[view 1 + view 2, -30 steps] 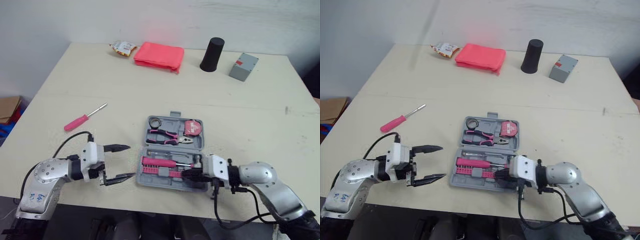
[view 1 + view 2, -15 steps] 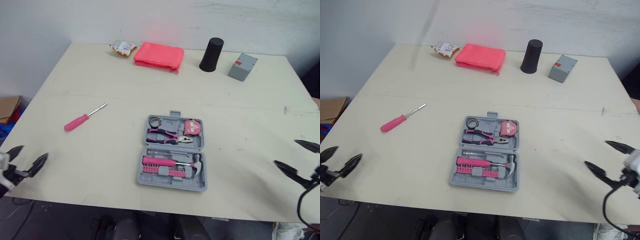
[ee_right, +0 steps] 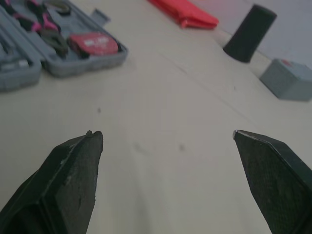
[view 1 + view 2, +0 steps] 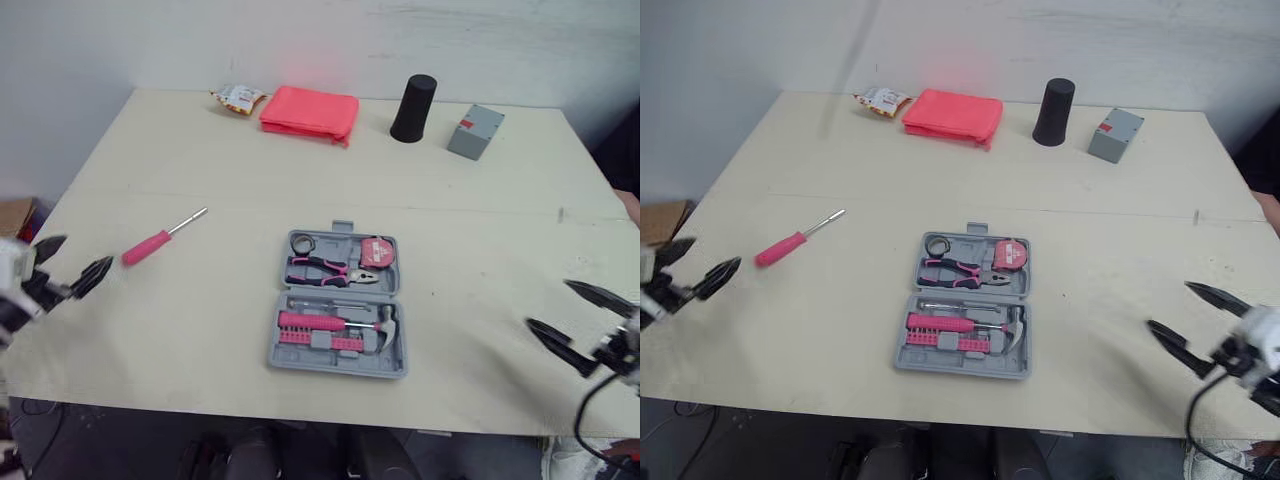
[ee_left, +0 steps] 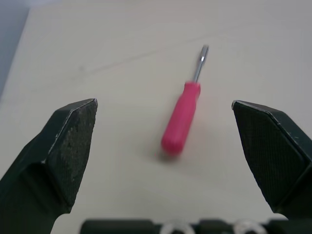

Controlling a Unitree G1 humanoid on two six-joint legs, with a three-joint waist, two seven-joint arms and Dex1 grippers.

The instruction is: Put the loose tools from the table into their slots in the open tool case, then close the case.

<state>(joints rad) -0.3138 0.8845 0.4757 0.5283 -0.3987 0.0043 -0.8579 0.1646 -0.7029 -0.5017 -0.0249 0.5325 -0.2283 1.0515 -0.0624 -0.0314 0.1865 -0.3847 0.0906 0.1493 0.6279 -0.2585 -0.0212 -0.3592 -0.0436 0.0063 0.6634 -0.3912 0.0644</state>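
Left wrist view puts the pink-handled loose screwdriver (image 5: 182, 116) straight ahead between the open fingers, lying flat on the cream table (image 4: 480, 230), untouched; the left gripper (image 4: 88, 250) hovers near the handle end, not yet over it.

Changes over the last 1 s:
- both arms have pulled away from the grey plastic tool case (image 4: 335, 363); 1 s ago the right gripper was at the hammer's slot and the left hung beside the case
- the hammer with the pink grip (image 4: 385, 325) now lies seated in the near half, beside the pink bit row (image 4: 320, 341)
- within 0.5 s the left gripper has swung from the near table edge toward the screwdriver
- right gripper (image 4: 547, 303) stays wide open and empty at the right edge, well apart from the case

Far half of the case holds the pink-and-black pliers (image 4: 330, 270) and the round tape measure (image 4: 377, 252); lid half open flat.

Judgement: hammer step looks done; 1 loose tool remains; left arm appears set for that pick; case closing follows only after the screwdriver is slotted.
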